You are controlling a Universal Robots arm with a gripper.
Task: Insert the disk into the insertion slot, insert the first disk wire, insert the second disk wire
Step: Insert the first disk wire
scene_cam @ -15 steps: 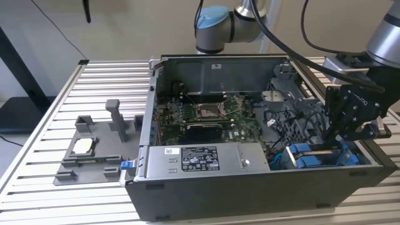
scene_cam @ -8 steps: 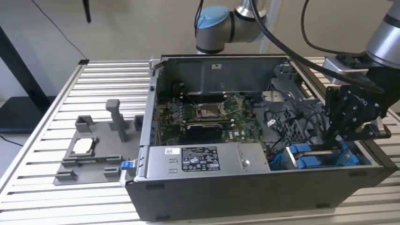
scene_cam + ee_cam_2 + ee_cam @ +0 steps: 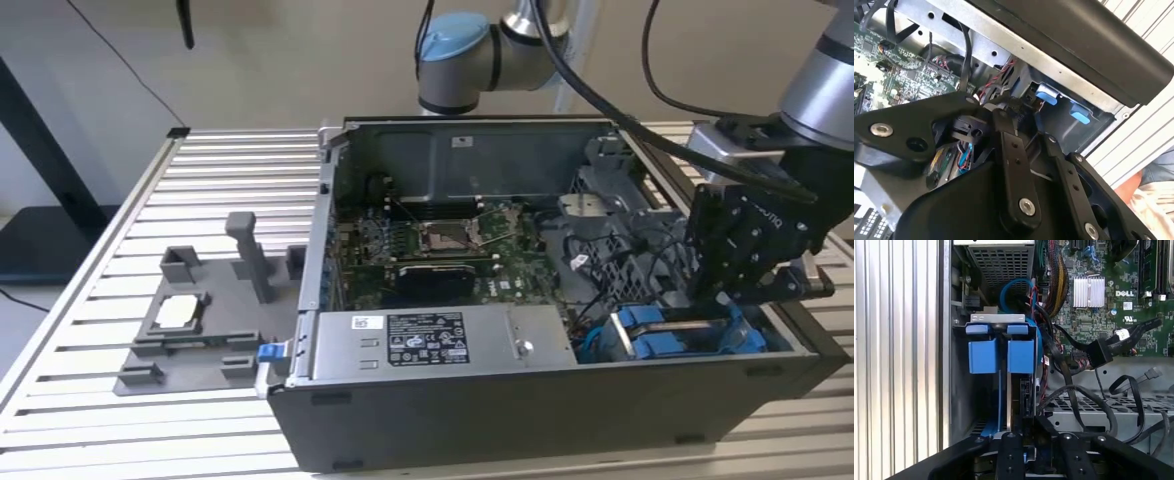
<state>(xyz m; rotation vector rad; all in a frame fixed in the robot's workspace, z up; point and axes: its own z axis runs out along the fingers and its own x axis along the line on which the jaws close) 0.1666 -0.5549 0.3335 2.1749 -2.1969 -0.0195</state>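
near the lower right of the exterior view, the disk (image 3: pixel 1025 394) appears seated edge-on in the insertion slot (image 3: pixel 667 338), connector end facing up so wires can reach it. the tool (image 3: pixel 710 298) hangs just above that end, inside the case (image 3: pixel 534 400); its fingers are slightly apart. farther back, loose black cables (image 3: pixel 1104 352) cross the motherboard (image 3: pixel 441 245).

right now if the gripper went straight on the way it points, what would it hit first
Probably the insertion slot with its blue tabs, right ahead of the gripper; depth is unclear.
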